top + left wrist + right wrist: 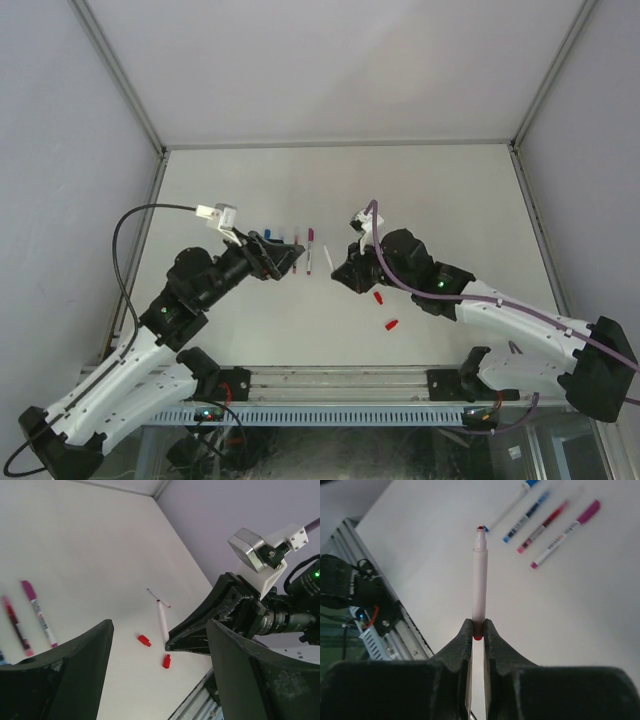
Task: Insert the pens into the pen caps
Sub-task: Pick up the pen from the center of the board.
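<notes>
ok so right end effector [478, 630] is pinching a bare pen [480, 580], left end effector [159, 625] spread wide
Two red caps [144, 640] sit loose on the surface [450, 200] nearest the arms, the pinched pen is gripped by its red tail close by, tip uncapped, and four more pens [565, 534] lie in a row further back.

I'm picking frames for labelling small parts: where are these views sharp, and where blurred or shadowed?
Right wrist: the held pen is crisp, the pens lying behind it soft. Left wrist: the red caps read clearly, the red pen at the left edge is smeared. Top external: even light, no glare, pens tiny.
</notes>
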Motion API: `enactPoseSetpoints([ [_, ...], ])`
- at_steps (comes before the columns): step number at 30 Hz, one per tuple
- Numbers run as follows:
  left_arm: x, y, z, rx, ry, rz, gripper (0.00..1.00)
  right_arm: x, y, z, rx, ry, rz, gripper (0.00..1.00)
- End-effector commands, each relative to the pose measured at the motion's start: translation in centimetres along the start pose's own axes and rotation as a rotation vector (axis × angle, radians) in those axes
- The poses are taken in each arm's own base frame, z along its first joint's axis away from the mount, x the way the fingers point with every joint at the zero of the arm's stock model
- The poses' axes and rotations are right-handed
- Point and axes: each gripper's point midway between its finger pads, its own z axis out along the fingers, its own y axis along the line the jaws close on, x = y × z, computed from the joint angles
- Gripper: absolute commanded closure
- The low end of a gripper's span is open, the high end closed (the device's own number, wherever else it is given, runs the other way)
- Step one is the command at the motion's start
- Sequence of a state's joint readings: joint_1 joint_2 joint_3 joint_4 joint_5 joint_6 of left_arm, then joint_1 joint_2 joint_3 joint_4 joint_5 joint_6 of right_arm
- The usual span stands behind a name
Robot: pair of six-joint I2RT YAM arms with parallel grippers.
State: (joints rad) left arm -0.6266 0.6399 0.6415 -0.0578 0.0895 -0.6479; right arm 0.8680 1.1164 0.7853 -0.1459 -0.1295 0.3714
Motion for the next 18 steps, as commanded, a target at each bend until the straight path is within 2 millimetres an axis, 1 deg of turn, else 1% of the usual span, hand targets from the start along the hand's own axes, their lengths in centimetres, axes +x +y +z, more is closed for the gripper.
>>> enactPoseSetpoints([
  [1,-0.9,-2.7,1.0,0.079,-0.071,-0.012,0.2,-4.2,3.8,-0.9,-0.142,-0.186,0.018,1.0],
  [4,-0.1,-3.8,1.7,0.12,-0.053,-0.049,0.2,-4.4,4.7,-1.1,-0.193,-0.224,0.026,1.0],
  [7,0.6,-5.0,2.5,0.168,-0.024,-0.061,0.23,-4.4,5.1,-1.3,-0.22,-0.247,0.028,1.0],
  [10,1.3,-5.7,3.2,0.193,0.002,-0.061,0.25,-4.8,5.4,-1.7,-0.237,-0.271,0.028,1.0],
  [15,2.2,-6.0,3.7,0.199,0.027,-0.062,0.29,-5.3,5.6,-2.4,-0.246,-0.302,0.036,1.0],
  [18,2.9,-5.5,4.0,0.183,0.04,-0.069,0.33,-5.5,5.8,-2.9,-0.252,-0.316,0.035,1.0],
])
